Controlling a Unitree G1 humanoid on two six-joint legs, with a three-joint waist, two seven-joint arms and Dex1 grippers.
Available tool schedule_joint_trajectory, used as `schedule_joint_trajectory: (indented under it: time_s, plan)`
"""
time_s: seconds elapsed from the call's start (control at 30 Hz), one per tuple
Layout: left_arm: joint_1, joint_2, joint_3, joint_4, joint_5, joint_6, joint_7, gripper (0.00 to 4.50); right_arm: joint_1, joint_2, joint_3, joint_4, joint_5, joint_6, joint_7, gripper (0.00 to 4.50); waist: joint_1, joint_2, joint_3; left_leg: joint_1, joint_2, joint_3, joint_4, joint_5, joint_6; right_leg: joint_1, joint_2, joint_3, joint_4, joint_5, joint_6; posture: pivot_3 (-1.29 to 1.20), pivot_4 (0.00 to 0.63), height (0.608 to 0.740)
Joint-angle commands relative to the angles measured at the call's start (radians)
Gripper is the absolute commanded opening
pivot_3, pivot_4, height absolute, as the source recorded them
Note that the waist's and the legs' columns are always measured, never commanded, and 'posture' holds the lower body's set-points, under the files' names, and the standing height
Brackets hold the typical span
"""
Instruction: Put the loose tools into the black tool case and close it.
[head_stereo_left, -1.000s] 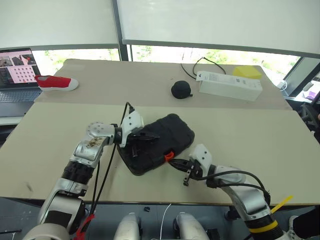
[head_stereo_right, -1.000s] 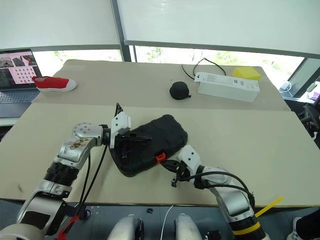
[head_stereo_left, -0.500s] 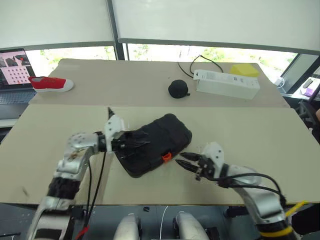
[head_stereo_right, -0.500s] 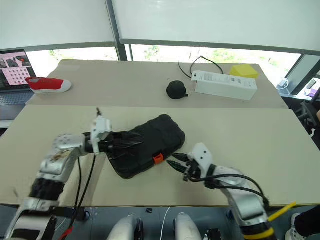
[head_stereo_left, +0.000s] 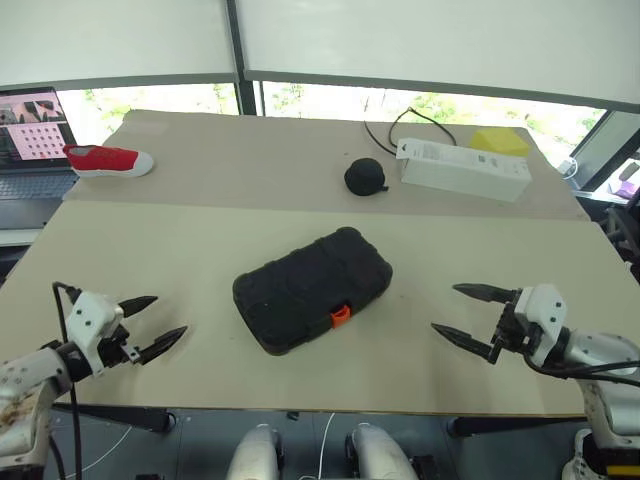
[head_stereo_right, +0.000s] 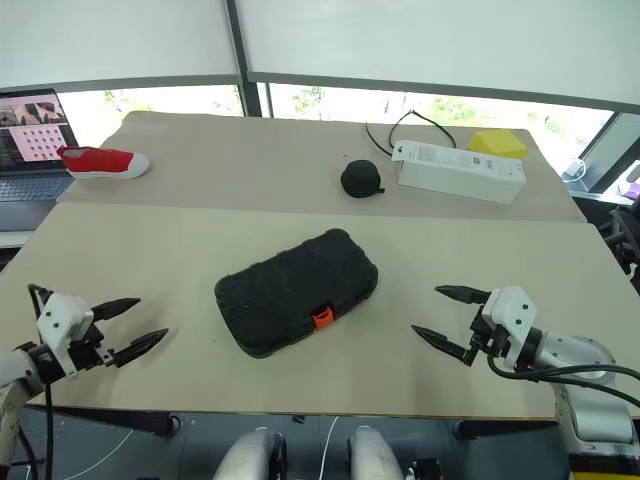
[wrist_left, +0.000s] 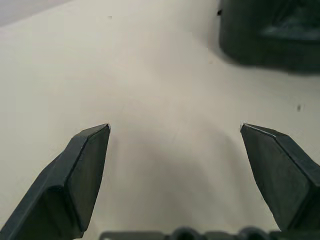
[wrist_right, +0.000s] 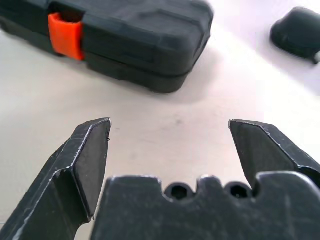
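- With the head views up, you see the black tool case (head_stereo_left: 312, 290) lying shut near the middle of the front table (head_stereo_left: 500, 250), orange latch (head_stereo_left: 340, 316) on its near edge.
- Left gripper (head_stereo_left: 147, 325) hangs over the near left corner, fingers spread wide, nothing between them, well apart from the case.
- Right gripper (head_stereo_left: 470, 313) sits over the near right side, fingers spread wide too, empty, also clear of the case.
- Back table: red shoe (head_stereo_left: 108, 160) far left by a laptop (head_stereo_left: 35, 140), small black round lump (head_stereo_left: 364, 176), white box (head_stereo_left: 462, 169) with a cable, yellow pad (head_stereo_left: 495, 141).
- Left wrist view: you get both fingers (wrist_left: 82, 170) parted over bare tabletop; a dark corner of the case (wrist_left: 270, 35) shows ahead.
- Right wrist view: fingers (wrist_right: 85, 160) parted, empty; closed case (wrist_right: 145, 35) ahead with latch (wrist_right: 65, 35) facing the camera, black lump (wrist_right: 297, 32) beyond.
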Motion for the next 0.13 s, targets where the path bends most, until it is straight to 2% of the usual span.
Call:
schedule_joint_trajectory:
  time_s: [0.03,0.13]
  plan:
    - [-0.001,-0.013,0.025,-0.023,0.01,-0.063,0.055,4.48,-0.032,-0.007,-0.01,0.054,-0.019,-0.085,0.006,4.4,0.01,0.0,0.0,0.0,0.0,0.001,0.0,0.0,0.0,0.0,-0.001,0.0,0.0,0.0,0.0,0.0,0.15,0.74]
    - [-0.016,-0.016,0.011,-0.027,-0.009,-0.037,0.069,4.48,-0.034,-0.007,0.009,0.071,-0.027,-0.111,0.019,4.4,0.013,0.0,0.0,-0.001,-0.001,0.002,0.0,0.0,0.0,0.0,-0.002,0.0,-0.001,0.0,0.001,0.0,0.15,0.74]
